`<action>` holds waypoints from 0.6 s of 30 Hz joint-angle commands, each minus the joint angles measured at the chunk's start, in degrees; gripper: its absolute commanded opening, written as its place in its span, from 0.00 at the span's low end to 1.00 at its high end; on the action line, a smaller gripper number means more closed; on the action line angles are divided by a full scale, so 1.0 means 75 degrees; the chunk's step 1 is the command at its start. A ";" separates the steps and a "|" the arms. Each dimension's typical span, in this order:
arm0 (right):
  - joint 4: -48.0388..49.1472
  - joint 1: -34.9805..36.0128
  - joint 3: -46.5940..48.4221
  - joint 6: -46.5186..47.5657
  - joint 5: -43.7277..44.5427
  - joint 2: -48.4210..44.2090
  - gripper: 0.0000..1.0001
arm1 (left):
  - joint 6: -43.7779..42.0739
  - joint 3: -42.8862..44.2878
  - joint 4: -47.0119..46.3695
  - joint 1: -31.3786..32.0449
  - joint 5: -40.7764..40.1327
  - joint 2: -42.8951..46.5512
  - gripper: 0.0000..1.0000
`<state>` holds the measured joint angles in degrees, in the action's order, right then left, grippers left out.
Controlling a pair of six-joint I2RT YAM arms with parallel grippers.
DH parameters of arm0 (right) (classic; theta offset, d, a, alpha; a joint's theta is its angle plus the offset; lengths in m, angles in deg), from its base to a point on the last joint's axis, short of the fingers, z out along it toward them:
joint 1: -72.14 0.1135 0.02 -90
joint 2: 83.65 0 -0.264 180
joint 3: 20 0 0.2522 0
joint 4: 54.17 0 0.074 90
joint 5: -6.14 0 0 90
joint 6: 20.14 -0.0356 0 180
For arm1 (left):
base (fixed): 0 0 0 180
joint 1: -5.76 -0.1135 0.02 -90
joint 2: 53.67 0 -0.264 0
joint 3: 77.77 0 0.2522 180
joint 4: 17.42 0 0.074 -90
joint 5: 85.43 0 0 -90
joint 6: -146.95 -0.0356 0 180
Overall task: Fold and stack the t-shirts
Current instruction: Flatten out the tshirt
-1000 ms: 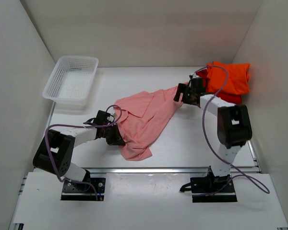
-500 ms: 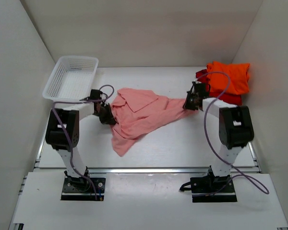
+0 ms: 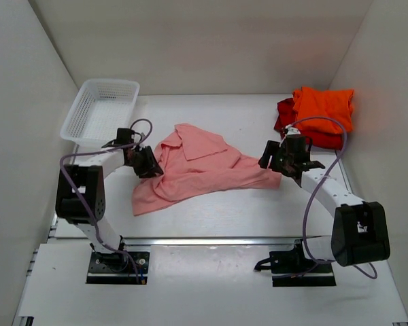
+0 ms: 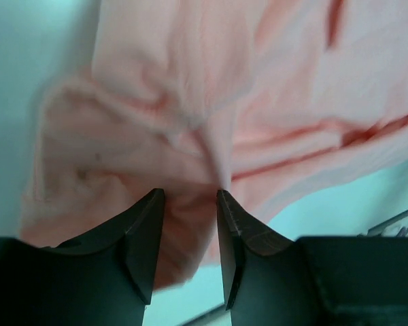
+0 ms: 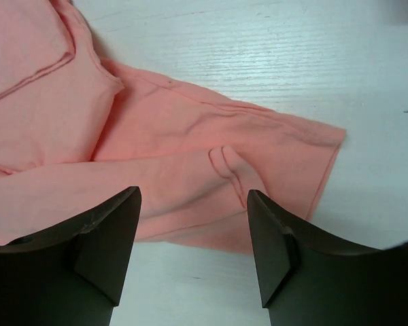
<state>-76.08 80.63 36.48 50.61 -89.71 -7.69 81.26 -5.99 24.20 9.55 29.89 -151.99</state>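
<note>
- Top external view: a salmon-pink cotton t-shirt [image 3: 197, 170] lies rumpled on the white table [image 3: 258, 214], spanning from one pair of jaws to the other.
- Left gripper [image 4: 190, 193]: jaws partly apart and clamping nothing, with a bunched ridge of cloth just beyond the tips.
- Right gripper [image 5: 194, 197]: jaws wide apart, the shirt's corner below and between them.
- Likely step is flattening: pinch a single layer at each outer edge, then pull apart evenly and low.

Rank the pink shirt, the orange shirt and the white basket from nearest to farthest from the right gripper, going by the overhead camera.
From the right gripper:
1. Pink shirt, its edge right under the gripper, the rest spreading left.
2. Orange shirt, in the far right corner.
3. White basket, in the far left corner.
</note>
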 commanded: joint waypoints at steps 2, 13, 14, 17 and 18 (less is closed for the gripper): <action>0.0124 -0.0065 -0.0293 -0.0164 -0.0098 -0.0472 0.61 | -0.0009 -0.1510 -0.0138 0.0068 -0.0714 0.1506 0.48; 0.0663 0.0251 -0.0974 -0.0247 -0.0252 -0.0497 0.67 | -0.0488 -0.1852 0.1253 0.0560 -0.3316 0.3511 0.55; 0.0710 0.0262 -0.0915 -0.0223 -0.0263 -0.0345 0.67 | -0.0523 -0.1946 0.1278 0.0596 -0.3352 0.3582 0.55; 0.0921 0.0193 -0.0600 -0.0059 -0.0368 0.0298 0.67 | -0.0535 -0.2228 0.1173 0.0537 -0.3353 0.3432 0.55; 0.0863 0.0204 -0.0459 -0.0001 -0.0322 0.0452 0.66 | -0.0523 -0.2205 0.1126 0.0561 -0.3330 0.3337 0.54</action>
<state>-73.37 82.22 29.66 49.10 -91.98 -8.06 78.51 -21.48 31.26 13.62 8.34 -126.14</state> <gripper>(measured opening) 0.667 0.550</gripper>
